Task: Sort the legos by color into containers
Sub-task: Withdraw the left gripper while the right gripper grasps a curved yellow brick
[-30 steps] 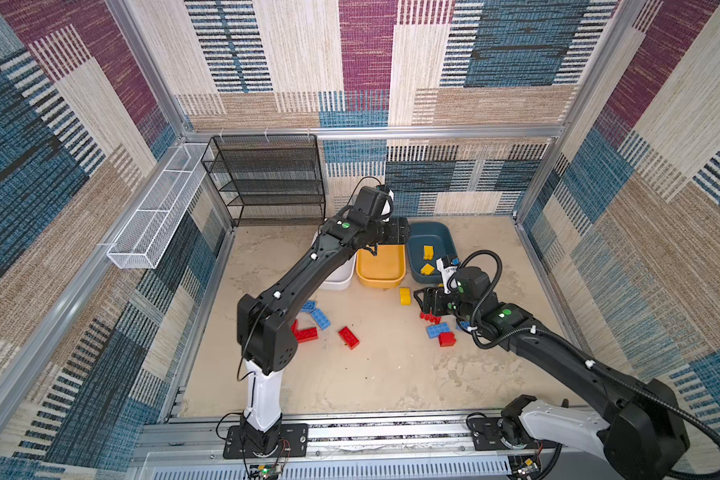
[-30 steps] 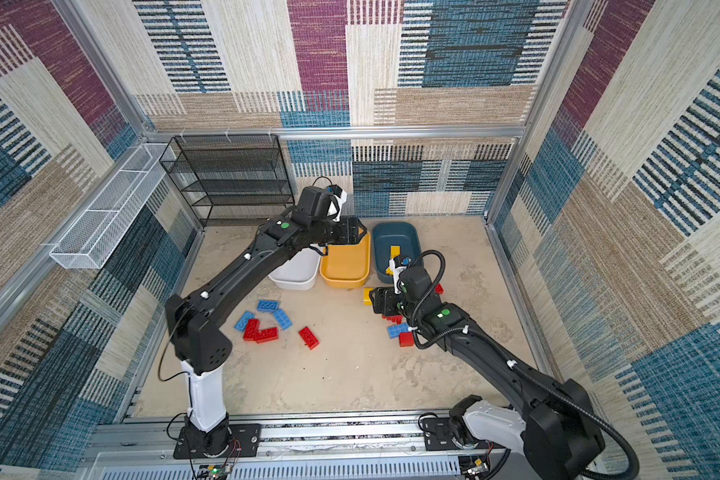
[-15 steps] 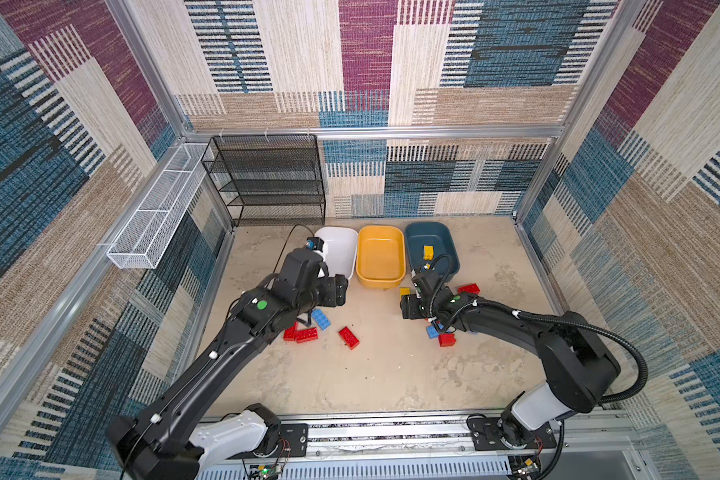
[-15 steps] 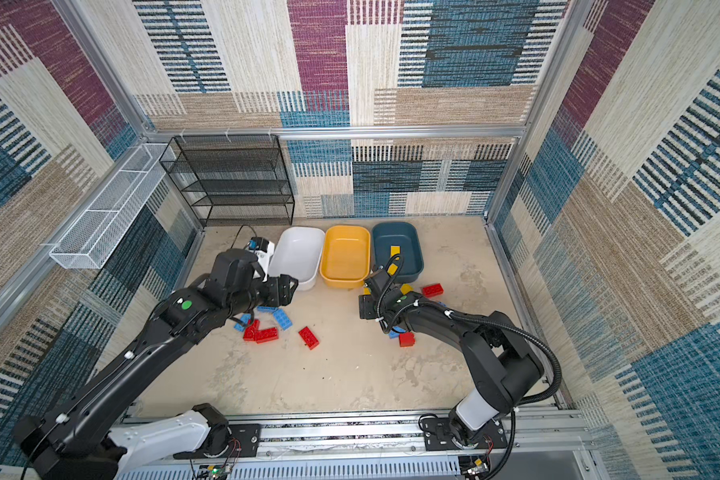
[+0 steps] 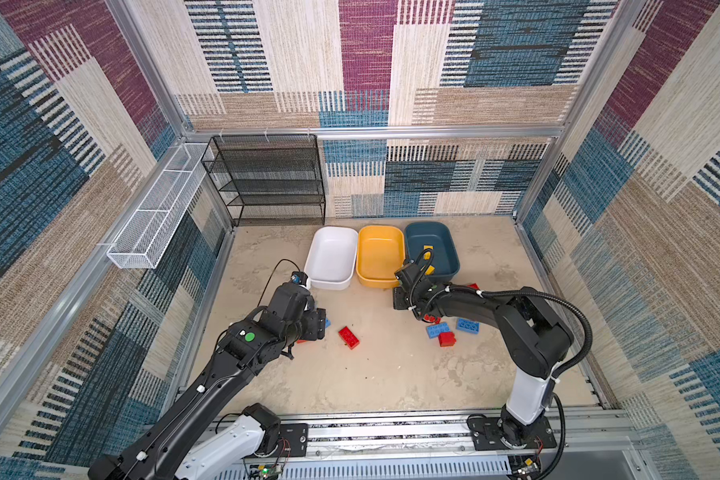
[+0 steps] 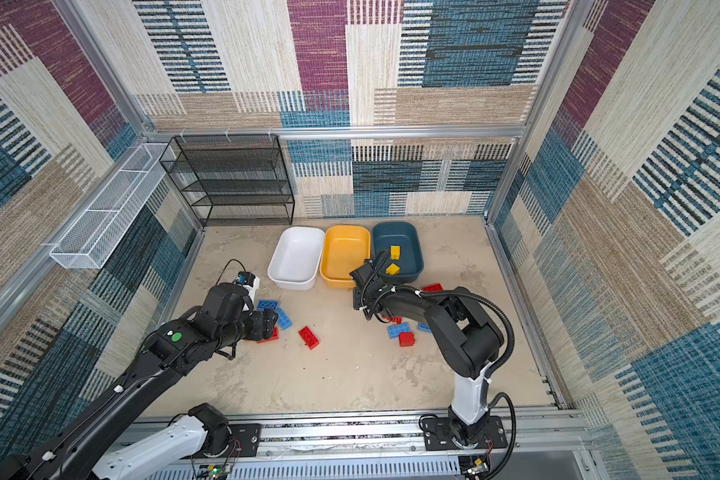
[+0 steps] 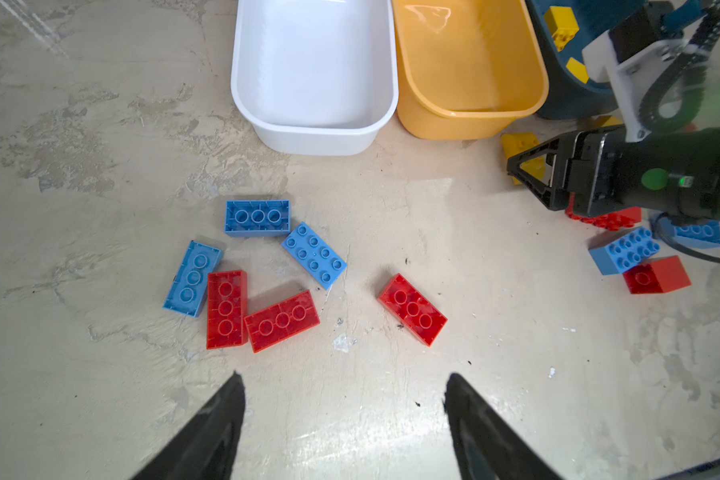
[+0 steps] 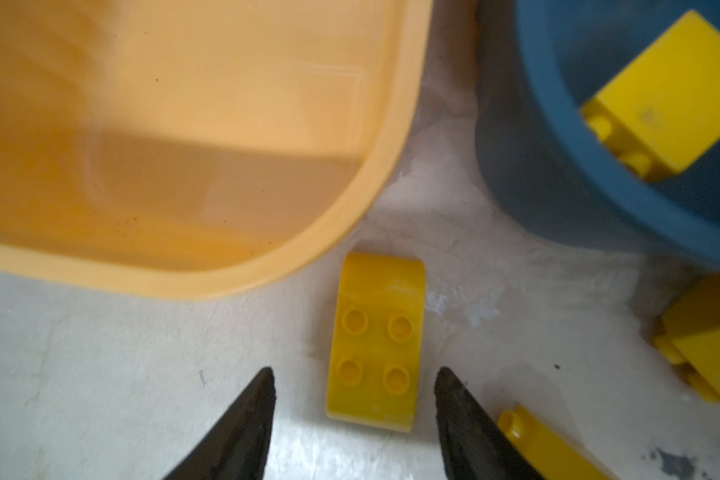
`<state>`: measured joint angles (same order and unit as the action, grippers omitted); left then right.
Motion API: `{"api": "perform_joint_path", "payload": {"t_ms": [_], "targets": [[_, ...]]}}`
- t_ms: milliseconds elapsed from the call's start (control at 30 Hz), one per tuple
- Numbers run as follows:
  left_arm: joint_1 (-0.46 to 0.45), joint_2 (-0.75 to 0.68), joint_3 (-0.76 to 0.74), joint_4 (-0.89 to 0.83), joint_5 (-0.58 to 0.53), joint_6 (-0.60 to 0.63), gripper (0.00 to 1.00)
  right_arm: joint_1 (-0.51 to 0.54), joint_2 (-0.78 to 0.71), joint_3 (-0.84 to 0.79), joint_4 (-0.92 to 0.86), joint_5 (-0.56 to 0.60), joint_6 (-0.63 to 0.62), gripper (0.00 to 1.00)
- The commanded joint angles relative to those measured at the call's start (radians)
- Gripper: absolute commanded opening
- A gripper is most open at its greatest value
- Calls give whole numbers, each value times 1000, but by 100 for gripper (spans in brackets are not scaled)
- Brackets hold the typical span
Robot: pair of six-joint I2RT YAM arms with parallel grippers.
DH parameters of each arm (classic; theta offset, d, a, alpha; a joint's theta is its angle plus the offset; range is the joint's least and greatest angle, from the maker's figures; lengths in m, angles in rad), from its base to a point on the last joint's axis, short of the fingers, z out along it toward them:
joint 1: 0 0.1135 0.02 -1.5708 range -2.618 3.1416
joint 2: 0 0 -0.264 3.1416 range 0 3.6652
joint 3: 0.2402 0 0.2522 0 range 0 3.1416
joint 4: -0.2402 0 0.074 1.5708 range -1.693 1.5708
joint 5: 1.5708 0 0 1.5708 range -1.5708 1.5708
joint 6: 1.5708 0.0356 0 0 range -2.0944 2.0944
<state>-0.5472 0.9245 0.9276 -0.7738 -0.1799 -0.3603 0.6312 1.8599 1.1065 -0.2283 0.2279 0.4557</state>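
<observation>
Three containers stand in a row at the back: white (image 5: 316, 249), yellow-orange (image 5: 381, 280) and dark teal (image 5: 431, 232). The teal one holds two yellow legos (image 6: 395, 252). My right gripper (image 8: 354, 374) is open and low on the floor in front of the yellow-orange tub, its tips on either side of the near end of a rounded yellow lego (image 8: 377, 340). My left gripper (image 7: 344, 382) is open and empty, hovering just short of a floor cluster of blue legos (image 7: 314, 254) and red legos (image 7: 282, 321). A single red brick (image 5: 348, 337) lies mid-floor.
More blue and red bricks (image 5: 437, 330) lie under the right forearm, with other yellow pieces (image 8: 707, 345) beside the teal tub. A black mesh rack (image 5: 267, 183) stands at the back left. A white wire basket (image 5: 159, 216) hangs on the left wall.
My left arm has swung back from over the tubs down to the left brick cluster. My right gripper has moved up to the yellow lego and its jaws have narrowed.
</observation>
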Motion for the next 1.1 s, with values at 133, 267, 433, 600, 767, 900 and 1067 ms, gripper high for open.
{"api": "perform_joint_path", "payload": {"t_ms": [133,267,433,600,767,900,1067], "targets": [[64,10,-14,49,94,19,76,-5,75,63,-2,16,27,59],[98,17,-21,59,142,11,76,-10,98,68,3,14,35,55],[119,30,-23,59,164,4,76,-10,107,68,11,17,36,43],[129,31,-25,59,166,4,76,-10,107,68,7,14,30,31],[142,30,-26,62,171,3,76,-7,72,40,22,-15,29,22],[154,22,-27,57,157,4,76,4,12,10,19,-22,33,22],[153,3,-32,49,138,2,76,20,-96,-25,-14,-39,41,22]]}}
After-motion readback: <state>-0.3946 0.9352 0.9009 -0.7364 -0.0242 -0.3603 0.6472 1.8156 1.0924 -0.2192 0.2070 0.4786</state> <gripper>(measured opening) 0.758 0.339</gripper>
